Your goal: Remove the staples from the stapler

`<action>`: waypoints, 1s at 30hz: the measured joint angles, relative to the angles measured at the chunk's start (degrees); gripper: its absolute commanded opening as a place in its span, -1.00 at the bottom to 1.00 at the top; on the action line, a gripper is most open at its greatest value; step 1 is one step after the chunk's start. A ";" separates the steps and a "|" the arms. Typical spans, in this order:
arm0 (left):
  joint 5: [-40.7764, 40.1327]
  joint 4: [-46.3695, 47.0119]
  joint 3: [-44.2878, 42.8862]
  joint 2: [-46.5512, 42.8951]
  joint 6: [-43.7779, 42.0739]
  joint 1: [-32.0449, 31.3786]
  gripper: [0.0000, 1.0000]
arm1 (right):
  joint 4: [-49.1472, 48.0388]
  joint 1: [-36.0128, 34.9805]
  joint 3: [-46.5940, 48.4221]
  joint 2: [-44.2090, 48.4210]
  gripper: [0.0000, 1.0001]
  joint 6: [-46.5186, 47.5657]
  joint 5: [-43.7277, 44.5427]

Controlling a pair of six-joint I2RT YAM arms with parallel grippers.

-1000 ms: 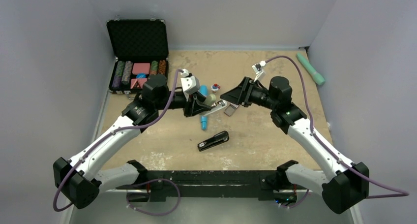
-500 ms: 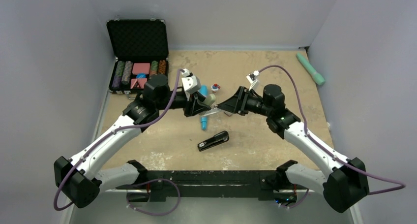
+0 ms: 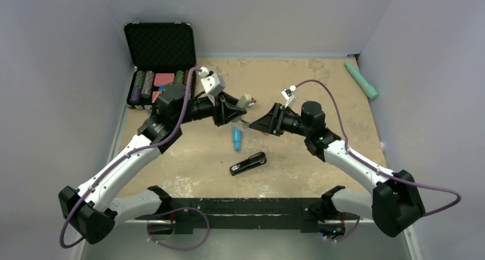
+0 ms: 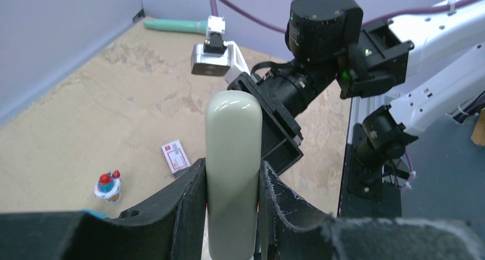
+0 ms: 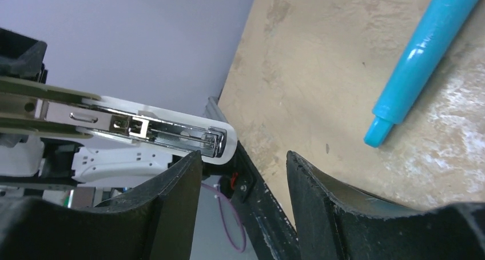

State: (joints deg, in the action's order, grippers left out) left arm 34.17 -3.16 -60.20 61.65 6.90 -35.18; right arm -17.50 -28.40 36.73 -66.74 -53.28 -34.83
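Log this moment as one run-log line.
left gripper: shut on pale beige stapler | right gripper: open, beside exposed metal staple rail

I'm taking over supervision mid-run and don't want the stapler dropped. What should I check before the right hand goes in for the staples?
1. Left hand grip on the cream plastic stapler: ok, clamped between both fingers.
2. Right hand open: ok, fingers apart.
3. Shiny metal staple rail exposed: ok, it shows in the right wrist view.
4. Rail centred in the right hand's gap: not ok, its tip sits over to one finger's side.
5. Staples left in the rail: cannot tell.
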 measured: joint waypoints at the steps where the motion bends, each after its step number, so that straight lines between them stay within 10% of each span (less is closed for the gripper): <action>1: -0.13 1.49 0.00 0.17 1.09 0.02 -1.00 | -0.83 -0.22 0.00 0.02 0.15 -0.39 -0.31; 15: 0.96 21.51 0.76 16.37 11.61 0.17 -1.00 | -3.65 -4.74 0.33 -5.09 0.13 -2.16 2.56; 25: -4.02 15.41 -3.17 26.32 8.61 -1.57 -1.00 | 0.33 -5.27 0.33 -10.93 0.16 -0.02 7.30; 30: -7.50 7.98 -7.91 30.29 5.95 -2.49 -1.00 | 2.43 -4.79 0.33 -13.05 0.50 -0.11 9.51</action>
State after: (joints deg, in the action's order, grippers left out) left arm 26.68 4.82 -68.12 91.94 12.84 -37.67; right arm -15.07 -33.19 37.06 -79.79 -53.39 -25.32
